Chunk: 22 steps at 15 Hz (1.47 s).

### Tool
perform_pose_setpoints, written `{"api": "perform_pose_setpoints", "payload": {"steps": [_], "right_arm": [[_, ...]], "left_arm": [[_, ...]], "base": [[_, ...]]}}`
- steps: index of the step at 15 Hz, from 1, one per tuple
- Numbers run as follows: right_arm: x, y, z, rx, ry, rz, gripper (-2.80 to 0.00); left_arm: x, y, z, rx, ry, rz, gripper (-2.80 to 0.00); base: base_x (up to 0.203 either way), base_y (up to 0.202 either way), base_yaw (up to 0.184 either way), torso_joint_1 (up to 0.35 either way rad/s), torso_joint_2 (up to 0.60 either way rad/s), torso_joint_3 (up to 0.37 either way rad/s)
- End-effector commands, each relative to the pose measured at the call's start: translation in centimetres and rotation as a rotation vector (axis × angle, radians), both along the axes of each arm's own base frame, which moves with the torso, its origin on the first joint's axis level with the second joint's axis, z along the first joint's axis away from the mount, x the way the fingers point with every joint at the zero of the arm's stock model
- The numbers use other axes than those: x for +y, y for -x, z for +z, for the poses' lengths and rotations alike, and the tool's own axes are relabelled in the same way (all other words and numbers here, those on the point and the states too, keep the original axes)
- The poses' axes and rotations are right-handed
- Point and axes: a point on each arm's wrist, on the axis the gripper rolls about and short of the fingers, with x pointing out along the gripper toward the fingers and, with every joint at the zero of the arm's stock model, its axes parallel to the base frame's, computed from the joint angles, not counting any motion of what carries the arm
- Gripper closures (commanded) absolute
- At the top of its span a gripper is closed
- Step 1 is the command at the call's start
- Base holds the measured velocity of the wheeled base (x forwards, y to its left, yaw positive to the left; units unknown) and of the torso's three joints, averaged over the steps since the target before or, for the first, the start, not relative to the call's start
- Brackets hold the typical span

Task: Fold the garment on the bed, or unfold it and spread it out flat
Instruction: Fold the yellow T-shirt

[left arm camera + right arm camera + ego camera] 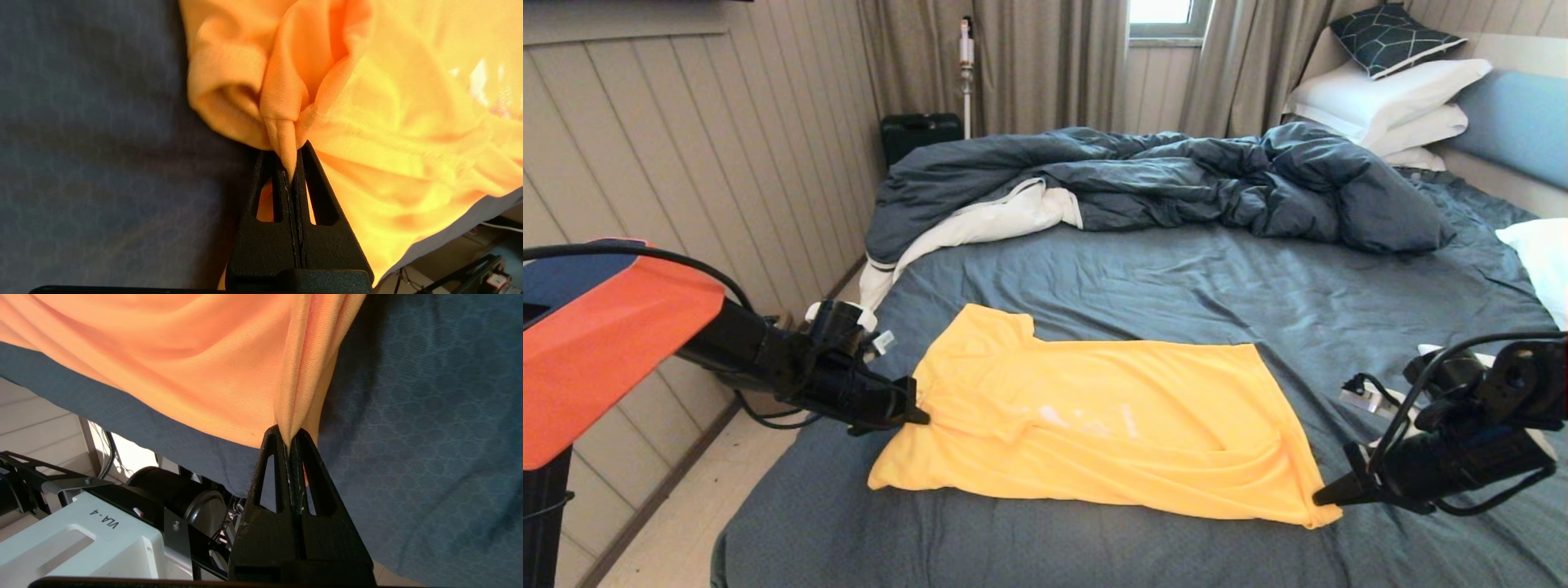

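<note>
Garment (1094, 416) is lying on the bed (1176, 278), on the slate-blue sheet (1217, 294), on the near half of the mattress, well apart from the rumpled dark-blue duvet (1160, 180) that is bunching up at the far side. It's a bright yellow tee, lying sideways across the bed: a sleeve is poking out on the garment's far-left side, the hem is running down its right side. Faint white lettering is showing through the fabric near the garment's middle. Fabric isn't flat; wrinkles are gathering toward both pinched spots.

Left gripper (919, 416) is sitting at the garment's left edge, jaws clenched on a pinch of yellow cloth. The left wrist view is confirming it: left gripper (292, 163) has a folded ridge of fabric squeezed between the two black fingers, next to a rolled hem or sleeve opening.

Right gripper (1327, 494) is sitting at the garment's near-right corner, jaws clamped on that corner. In the right wrist view the right gripper (289, 439) is grasping a vertical pleat of the garment (184, 355), with the sheet beside it.

White pillows (1388, 106) are stacking beyond the duvet, against the light-blue headboard (1515, 114), far from the garment.
</note>
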Motion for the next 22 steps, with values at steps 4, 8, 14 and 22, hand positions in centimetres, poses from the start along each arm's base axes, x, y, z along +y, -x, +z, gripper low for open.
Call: {"api": "perform_pose_setpoints", "payload": {"steps": [4, 8, 14, 22], "right_arm": [[-0.3, 0.1, 0.4, -0.013, -0.002, -0.008, 0.00], [-0.4, 0.5, 0.2, 0.004, 0.000, -0.014, 0.00], [-2.0, 2.1, 0.4, 0.000, 0.016, -0.019, 0.00], [-2.7, 2.8, 0.3, 0.021, 0.021, -0.009, 0.00]], "left_arm": [[0.0, 0.0, 0.4, -0.007, 0.002, 0.002, 0.00], [0.3, 1.2, 0.8, 0.020, -0.010, -0.002, 0.00], [0.4, 2.0, 1.2, 0.036, -0.015, -0.004, 0.00], [-1.3, 3.5, 1.3, 0.077, -0.024, -0.061, 0.00]], "base": [[0.000, 0.000, 0.000, 0.000, 0.00, 0.000], [0.000, 0.000, 0.000, 0.000, 0.00, 0.000], [0.000, 0.000, 0.000, 0.000, 0.00, 0.000], [0.000, 0.000, 0.000, 0.000, 0.00, 0.000]]}}
